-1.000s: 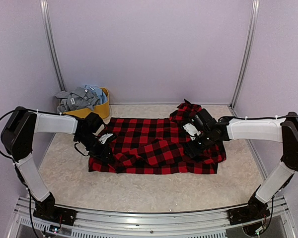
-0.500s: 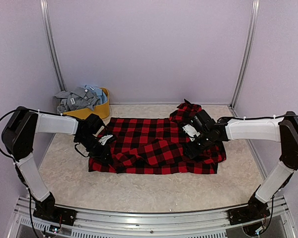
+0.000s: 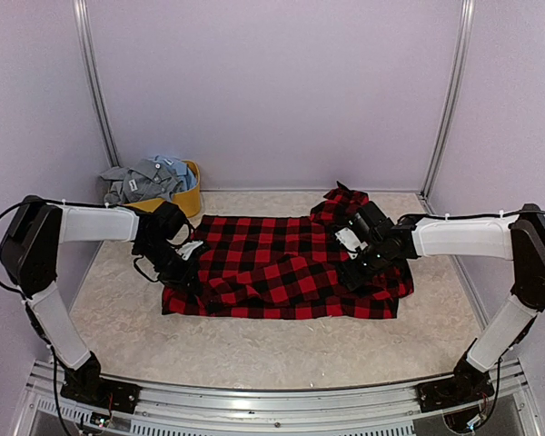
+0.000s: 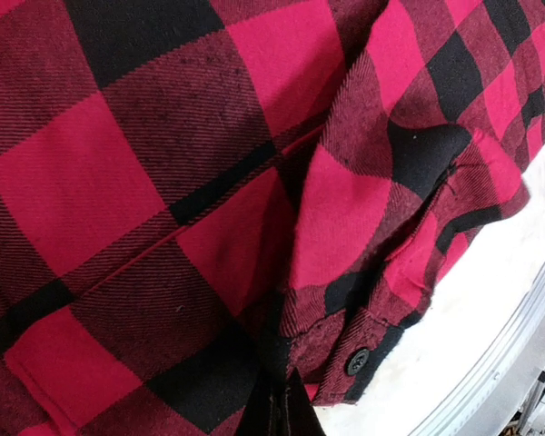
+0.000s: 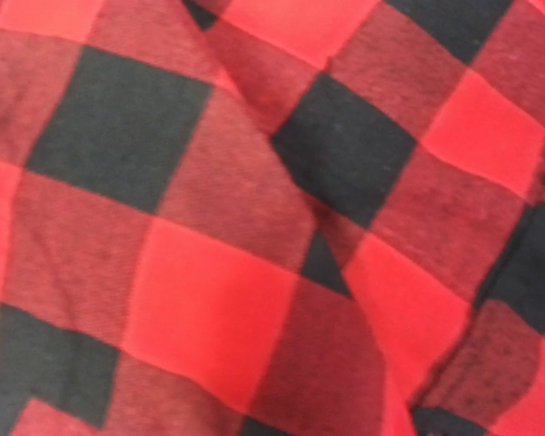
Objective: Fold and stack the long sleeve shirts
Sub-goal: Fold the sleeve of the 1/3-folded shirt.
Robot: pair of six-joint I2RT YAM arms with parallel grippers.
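Left gripper (image 3: 183,275) is pressed together, pinching a sleeve cuff of the red-and-black flannel shirt (image 3: 282,263), which lies spread on the table (image 3: 282,350) between the two grippers. Right gripper (image 3: 350,275) sits down on the flannel's right side, its own view all cloth, and I cannot tell its spread. Yellow tub (image 3: 193,202), well beyond the left gripper, holds a crumpled grey shirt (image 3: 141,182) and a pale blue shirt (image 3: 178,169), heaped above the rim
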